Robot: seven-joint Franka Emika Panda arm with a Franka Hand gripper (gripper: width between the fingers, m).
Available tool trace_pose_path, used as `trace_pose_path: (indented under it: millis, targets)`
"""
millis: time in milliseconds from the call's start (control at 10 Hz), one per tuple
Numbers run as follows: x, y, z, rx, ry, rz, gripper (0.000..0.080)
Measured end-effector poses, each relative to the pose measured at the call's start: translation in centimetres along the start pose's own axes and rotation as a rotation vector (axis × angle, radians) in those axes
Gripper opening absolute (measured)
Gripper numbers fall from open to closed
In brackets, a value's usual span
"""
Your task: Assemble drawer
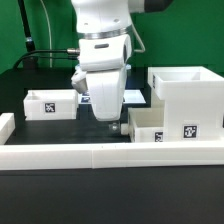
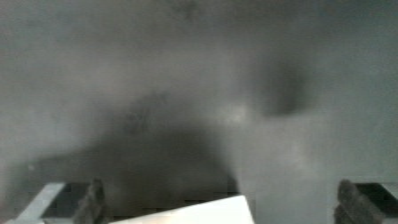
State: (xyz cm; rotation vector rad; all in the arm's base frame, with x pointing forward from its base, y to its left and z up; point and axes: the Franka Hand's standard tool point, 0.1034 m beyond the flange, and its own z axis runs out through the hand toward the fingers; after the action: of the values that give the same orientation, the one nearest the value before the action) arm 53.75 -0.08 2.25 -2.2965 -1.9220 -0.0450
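- Currently the gripper (image 1: 106, 117) is hanging fingers-down over the middle of the table (image 1: 40, 132). It is just left of the knob (image 1: 118, 127) of the tray (image 1: 160, 124) on the exterior view's right.
- In the wrist view the fingers (image 2: 79, 200) are standing wide apart and gripping nothing. A white corner (image 2: 196, 210) is showing between them, but the blur is hiding which part it belongs to.
- The drawer is lying in separate pieces.
  - The casing (image 1: 186, 90) is sitting on the exterior view's right.
  - The knobbed tray is resting against its left side; whether it is partly inserted cannot be told.
  - The second tray (image 1: 50, 103) is lying well apart on the exterior view's left.
- The marker board (image 1: 136, 97) is lying flat just behind the gripper.
- Risk: a finger is likely heading for the knob or the tray wall rather than straddling it. With the gripper this close beside the knob, a straight descent could shove the tray askew.
- Risk: the tray is sitting near the border wall (image 1: 110, 152). A sideways push could jam it there or skew it against the casing.
- Risk: one wide-spread finger could catch the marker board edge.
- Risk: the wrist view is giving little help with alignment, so an off-centre grip may twist the tray on lifting.
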Motion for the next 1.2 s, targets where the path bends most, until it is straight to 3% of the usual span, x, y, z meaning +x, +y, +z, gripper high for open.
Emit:
trace_pose_path:
  millis: [700,1000,1200]
  targets:
    - [3.1,0.1,-0.1,-0.004,0.012,0.062,0.0649]
    - [1.7,-0.1,-0.3,-0.003,0.010,0.065,0.0649]
    - [0.2,-1.1,-1.0,-0.001,0.004,0.090,0.0649]
